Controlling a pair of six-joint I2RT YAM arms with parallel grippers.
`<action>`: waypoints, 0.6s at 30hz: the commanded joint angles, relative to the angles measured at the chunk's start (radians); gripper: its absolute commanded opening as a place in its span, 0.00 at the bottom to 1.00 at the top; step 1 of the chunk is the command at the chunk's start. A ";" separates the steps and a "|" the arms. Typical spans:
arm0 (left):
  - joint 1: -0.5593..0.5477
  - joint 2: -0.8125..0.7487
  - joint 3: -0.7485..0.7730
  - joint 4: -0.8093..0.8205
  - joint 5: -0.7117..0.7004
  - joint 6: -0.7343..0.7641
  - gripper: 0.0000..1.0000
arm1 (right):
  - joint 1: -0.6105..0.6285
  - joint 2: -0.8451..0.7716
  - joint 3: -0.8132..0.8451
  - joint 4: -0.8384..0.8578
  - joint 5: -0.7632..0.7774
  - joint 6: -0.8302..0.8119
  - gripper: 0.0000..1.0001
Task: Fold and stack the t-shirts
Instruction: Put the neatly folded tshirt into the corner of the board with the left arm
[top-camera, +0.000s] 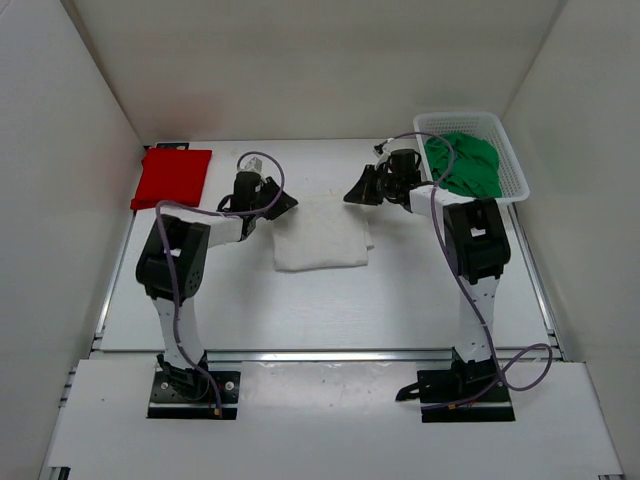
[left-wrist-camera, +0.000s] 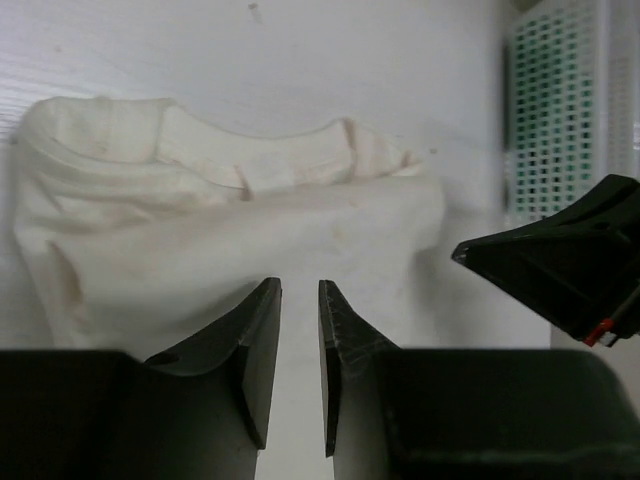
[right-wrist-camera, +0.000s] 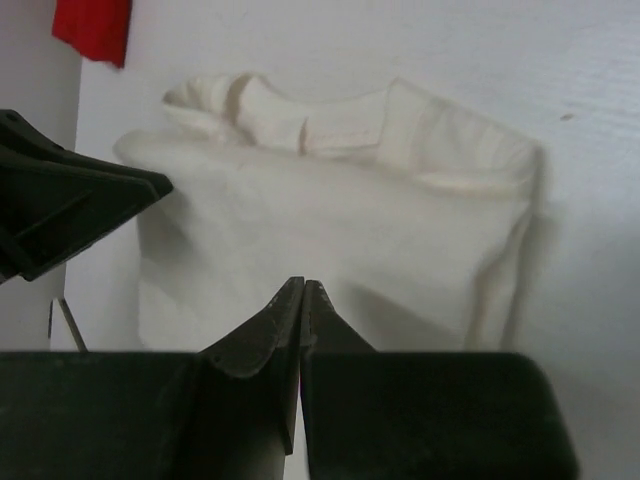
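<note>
White shirt: folded, centre. Red shirt: folded, 10 o'clock. Green shirt: in basket, 2 o'clock. Left gripper: slightly parted, empty, at white shirt's 10 o'clock. Right gripper: closed, empty, at its 1 o'clock.

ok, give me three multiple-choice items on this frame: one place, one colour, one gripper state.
1. Where is the green t-shirt?
A) in the basket
B) folded at the far left
C) spread at the near edge

2. What colour is the t-shirt filling both wrist views?
A) red
B) white
C) green

3. How does the right gripper stand?
A) wide open
B) shut on a sleeve
C) shut, holding nothing

Answers:
1 A: the top view shows green cloth bunched inside the mesh walls.
2 B: the white t-shirt lies folded ahead of both sets of fingers.
3 C: in its wrist view the fingertips meet with no cloth between them.
</note>
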 joint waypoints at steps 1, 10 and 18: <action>0.045 0.122 0.114 -0.069 0.052 -0.003 0.33 | -0.031 0.128 0.136 -0.094 -0.051 -0.009 0.00; 0.132 0.200 0.083 0.055 0.147 -0.109 0.37 | -0.066 0.244 0.202 -0.105 -0.028 0.013 0.00; 0.203 0.080 -0.022 0.150 0.169 -0.161 0.59 | -0.054 0.175 0.167 -0.089 -0.028 0.013 0.00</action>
